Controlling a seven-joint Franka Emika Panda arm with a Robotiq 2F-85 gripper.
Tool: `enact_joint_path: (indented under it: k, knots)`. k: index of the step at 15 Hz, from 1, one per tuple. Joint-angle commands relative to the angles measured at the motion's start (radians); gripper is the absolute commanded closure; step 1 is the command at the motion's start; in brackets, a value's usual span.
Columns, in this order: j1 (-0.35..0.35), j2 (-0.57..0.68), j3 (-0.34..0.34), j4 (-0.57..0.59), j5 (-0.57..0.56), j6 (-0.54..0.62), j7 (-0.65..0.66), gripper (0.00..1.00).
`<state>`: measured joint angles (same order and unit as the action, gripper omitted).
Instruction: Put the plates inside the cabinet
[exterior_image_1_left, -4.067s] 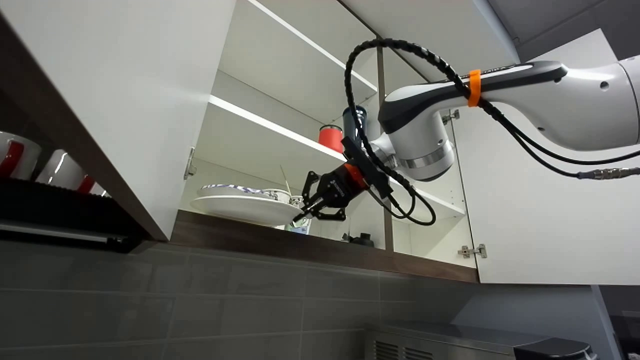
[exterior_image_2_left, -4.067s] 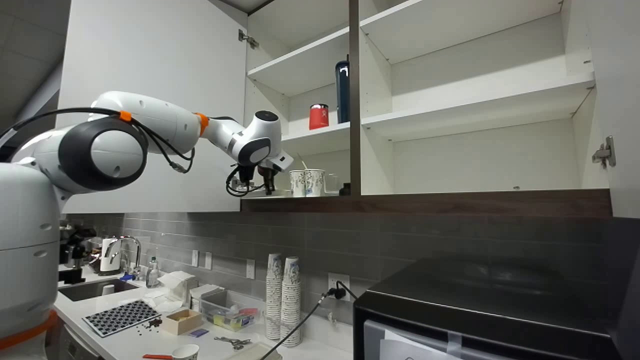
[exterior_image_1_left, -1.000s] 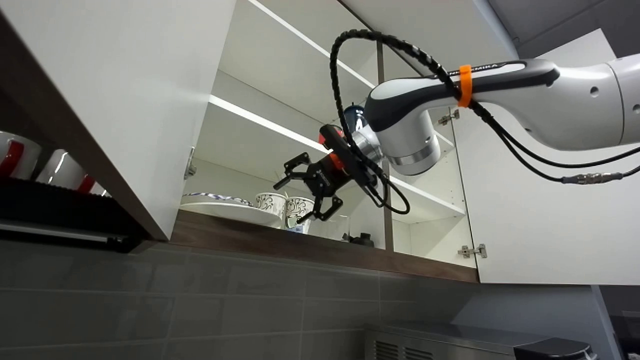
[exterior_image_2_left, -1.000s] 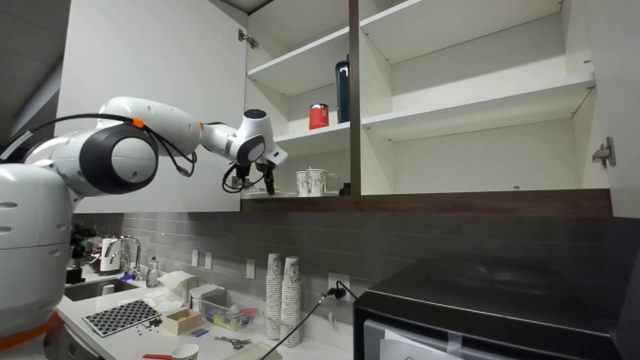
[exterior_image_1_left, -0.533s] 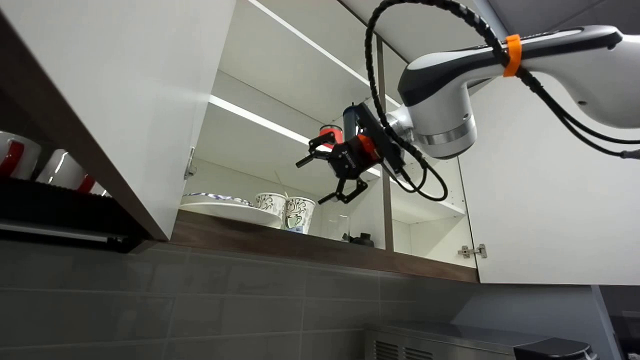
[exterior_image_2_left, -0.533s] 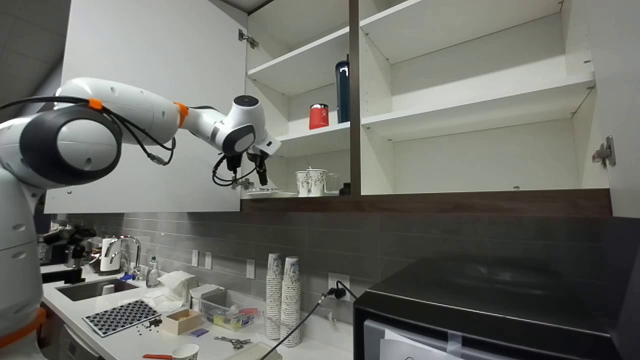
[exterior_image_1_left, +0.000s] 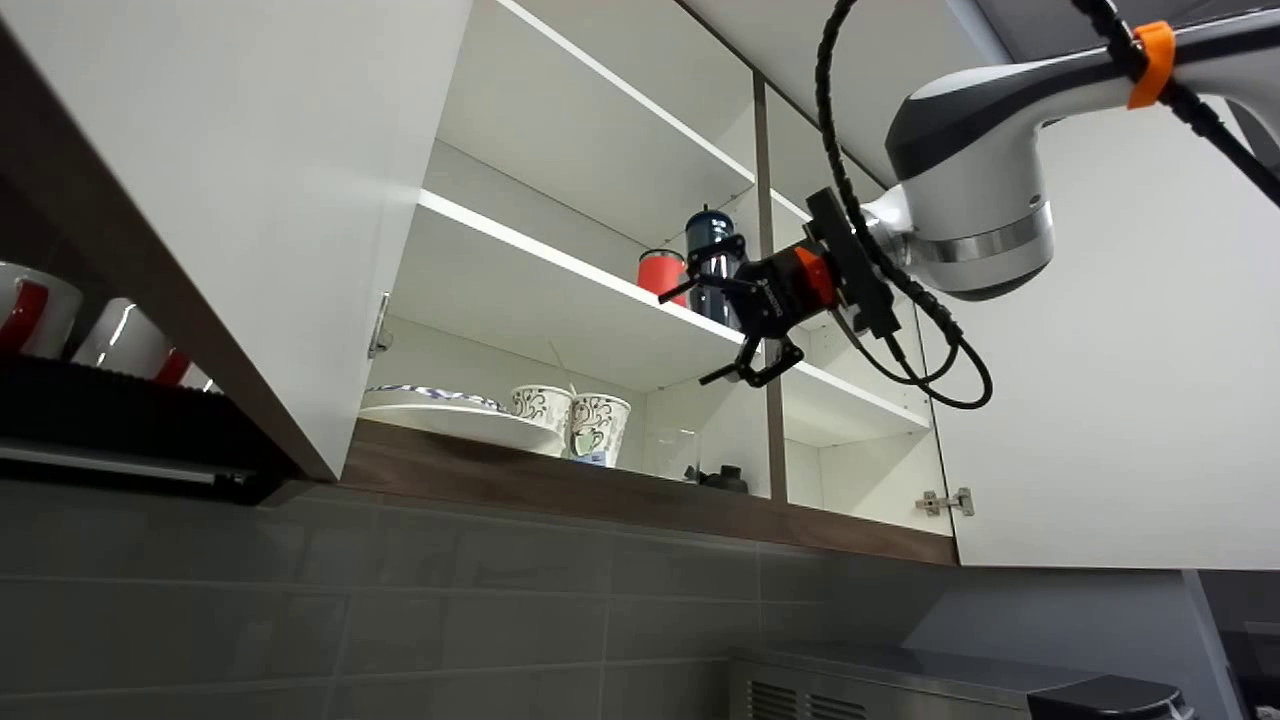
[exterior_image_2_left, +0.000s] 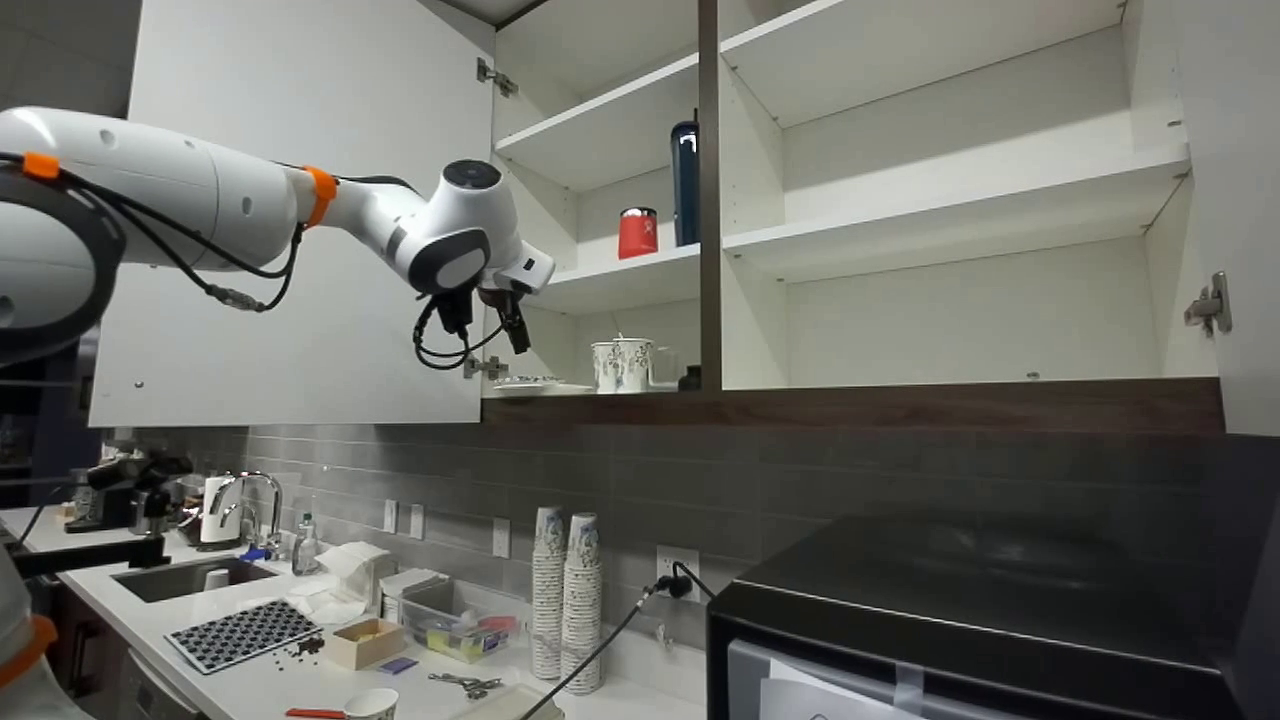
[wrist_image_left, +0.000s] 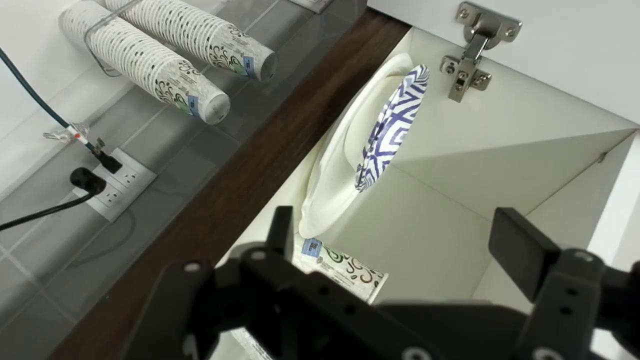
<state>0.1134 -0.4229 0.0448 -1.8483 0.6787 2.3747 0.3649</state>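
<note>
A gripper (exterior_image_1_left: 685, 338) hangs at the open cabinet (exterior_image_1_left: 530, 300), jaws spread wide and empty; on the cabinet floor, clear of the jaws, a blue-patterned white plate (wrist_image_left: 394, 131) sits atop a wider, plain white plate (wrist_image_left: 325, 197); patterned cups (exterior_image_1_left: 602, 414) stand just beside.

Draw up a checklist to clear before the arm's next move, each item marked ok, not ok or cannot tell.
1. Gripper open, holding nothing: ok.
2. Patterned plate on the white plate, inside the cabinet: ok.
3. White plate fully behind the wooden front edge: cannot tell.
4. Patterned cups upright beside the plates: ok.
5. Cabinet doors open: ok.
6. Gripper clear of the shelf above the plates: cannot tell; they overlap in an exterior view.
</note>
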Motion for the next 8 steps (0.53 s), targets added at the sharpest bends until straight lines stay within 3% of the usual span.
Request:
enact_joint_path:
  k: [1, 3, 4, 8]
  knots:
    - [0.041, -0.092, -0.049, -0.109, 0.093, 0.033, -0.214, 0.00]
    - [0.053, -0.122, -0.075, -0.141, 0.145, 0.024, -0.329, 0.00]
    - [0.010, -0.068, -0.040, -0.068, 0.098, -0.005, -0.231, 0.00]
    - [0.009, -0.072, -0.042, -0.070, 0.103, -0.005, -0.247, 0.00]
